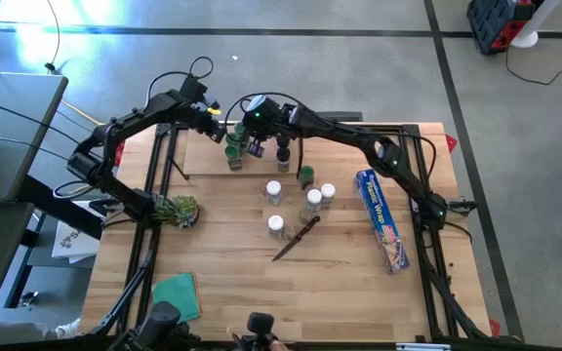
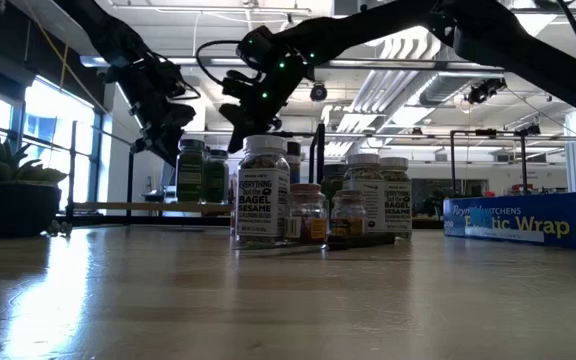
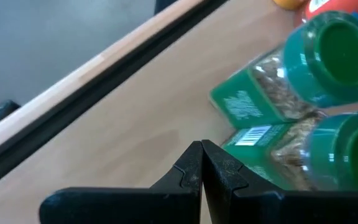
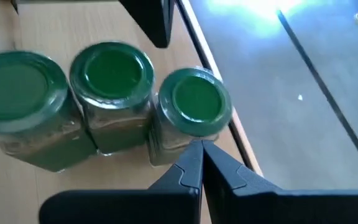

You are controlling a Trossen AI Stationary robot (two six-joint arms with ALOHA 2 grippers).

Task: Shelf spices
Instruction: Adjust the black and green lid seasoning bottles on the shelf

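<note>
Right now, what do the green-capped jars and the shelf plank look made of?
Green-capped jars: clear bodies, glass or plastic, since the brownish contents show through; caps look like smooth, slightly glossy plastic. Shelf plank: pale wood with faint grain, matte finish.

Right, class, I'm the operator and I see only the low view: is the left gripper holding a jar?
Observer: No. The left wrist view shows the left gripper shut on nothing, beside two green-capped clear spice jars.
Operator: And the right?
Observer: The right gripper is shut and empty, over a row of three green-capped jars on the pale wooden shelf.
Operator: Anything low on the table?
Observer: From above, a folded green cloth lies flat at the picture's lower left.
</note>
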